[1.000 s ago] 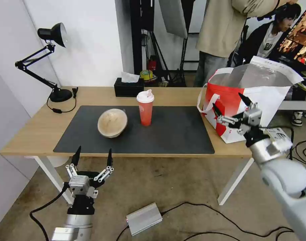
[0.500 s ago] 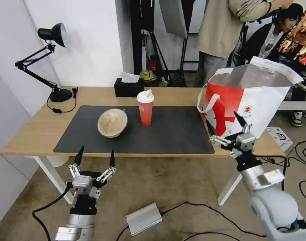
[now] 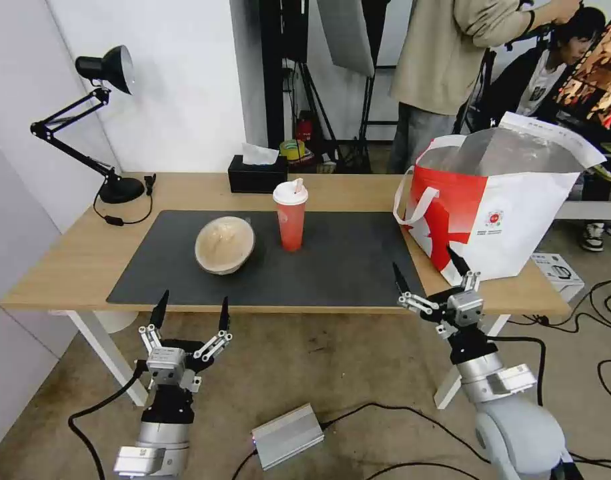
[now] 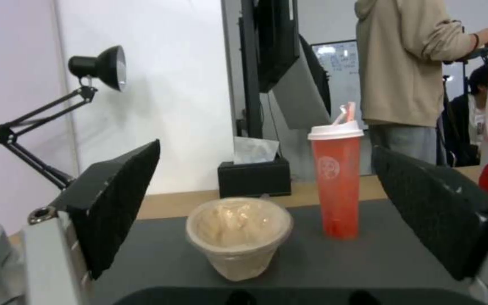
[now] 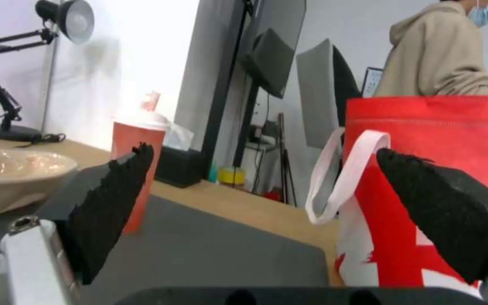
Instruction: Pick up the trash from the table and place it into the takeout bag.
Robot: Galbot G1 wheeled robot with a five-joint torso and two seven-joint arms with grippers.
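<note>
On the dark grey mat [image 3: 332,267] of the light-wood table [image 3: 72,253] a tan round bowl [image 3: 225,244] stands upright. A red drink cup [image 3: 291,217] with a white lid stands upright just right of it. The red-and-white takeout bag [image 3: 499,207] stands open at the table's right end. My left gripper [image 3: 194,300] hangs open just short of the table's front edge, in front of the bowl [image 4: 238,235] and cup [image 4: 337,178]. My right gripper [image 3: 421,256] is open and empty at the front edge by the mat's right corner, near the bag [image 5: 425,169].
A black desk lamp [image 3: 105,127] stands at the back left and a black tissue box [image 3: 255,175] behind the cup. A silver box [image 3: 289,435] and cables lie on the floor. The white table leg [image 3: 465,363] is close to my right arm. People stand behind the table.
My right arm has swung down and left, from beside the bag's front face to the table's front edge, staying open. The left gripper has dropped slightly.
</note>
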